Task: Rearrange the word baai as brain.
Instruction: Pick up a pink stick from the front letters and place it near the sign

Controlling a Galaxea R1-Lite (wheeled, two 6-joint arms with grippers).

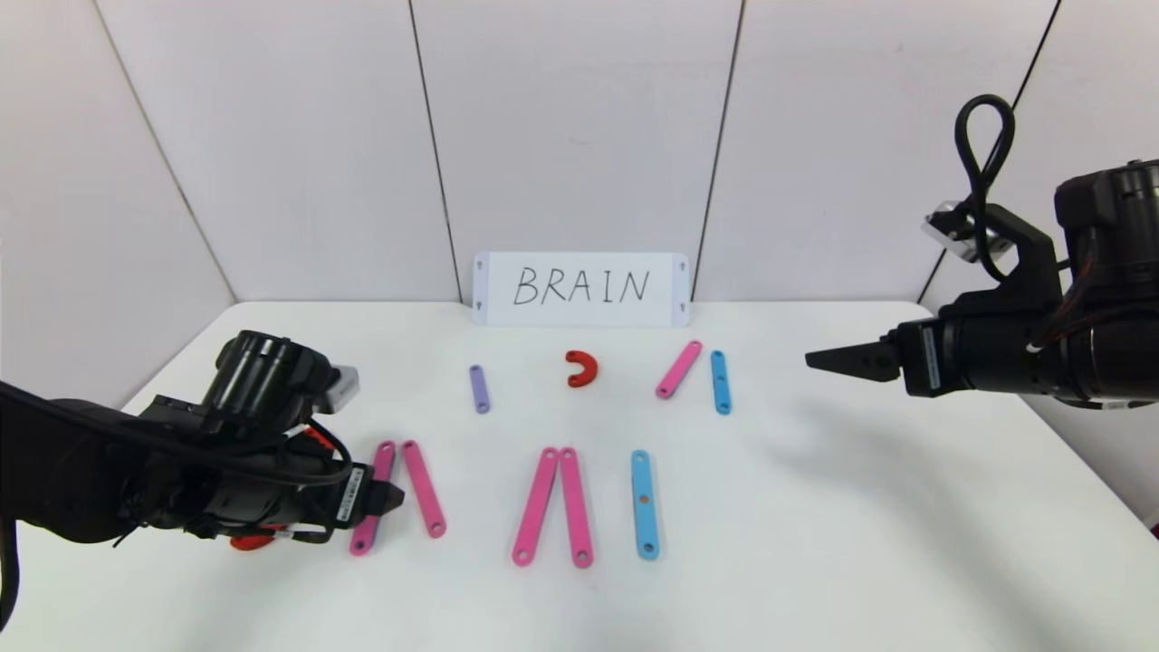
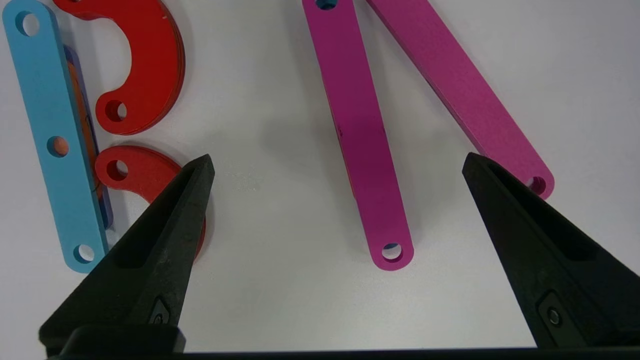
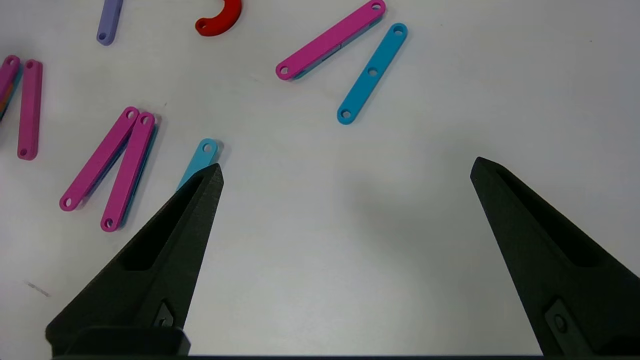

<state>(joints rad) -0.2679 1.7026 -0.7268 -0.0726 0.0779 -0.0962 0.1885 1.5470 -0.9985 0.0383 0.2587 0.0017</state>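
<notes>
The word lies in pieces on the white table. At the left are two pink strips, mid-table a second pink pair, then a light-blue strip. Farther back lie a short purple strip, a red curve, a pink strip and a blue strip. My left gripper hangs open over the near end of one left pink strip. Beside it lie a blue strip and two red curves. My right gripper is open above the bare table at the right.
A white card with handwritten "BRAIN" leans on the back wall. White walls close the table at the back and sides. A red piece shows partly under my left arm.
</notes>
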